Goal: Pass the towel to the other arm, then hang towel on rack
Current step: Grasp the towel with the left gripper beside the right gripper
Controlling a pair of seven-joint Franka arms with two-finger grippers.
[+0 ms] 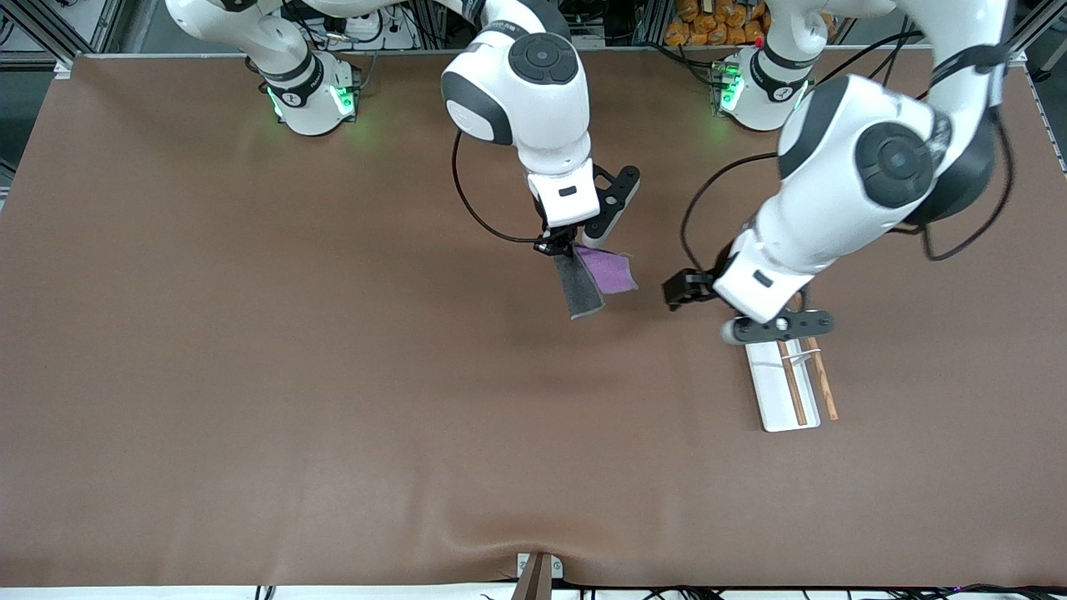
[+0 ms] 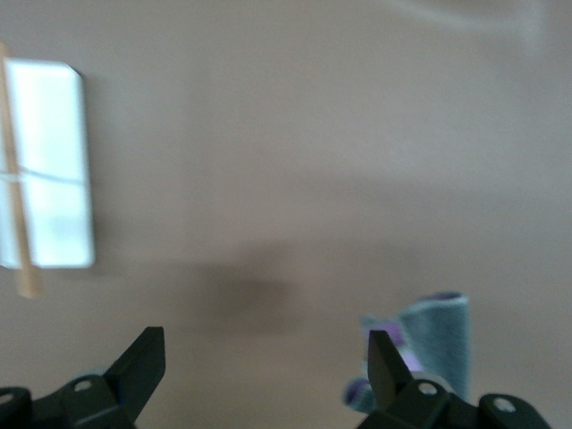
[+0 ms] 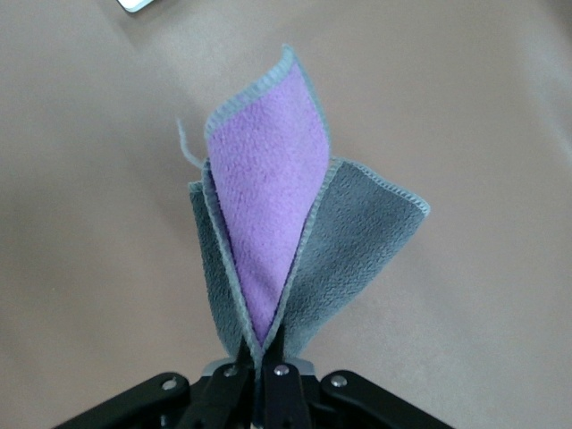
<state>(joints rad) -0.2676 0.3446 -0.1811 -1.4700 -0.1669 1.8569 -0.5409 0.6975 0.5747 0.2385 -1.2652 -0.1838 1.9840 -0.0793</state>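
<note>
The small soft towel (image 1: 593, 279), dark grey on one face and purple on the other, hangs in the air from the right gripper (image 1: 565, 242) over the middle of the brown table (image 1: 250, 375). The front view shows only a grey strip and a purple flap dangling under the wrist; the right wrist view shows the jaws of the right gripper (image 3: 268, 362) pinched together on one corner of the towel (image 3: 277, 250), its purple face folded inward between grey layers.

The left gripper (image 1: 692, 292) hovers just beside the towel, over the table by the rack (image 1: 788, 379), a small white rectangular base with two thin brown wooden rods. In the left wrist view the left gripper (image 2: 264, 357) has its fingers (image 2: 384, 357) spread wide apart, with the towel (image 2: 438, 344) close to one finger and the rack (image 2: 49, 174) well apart
</note>
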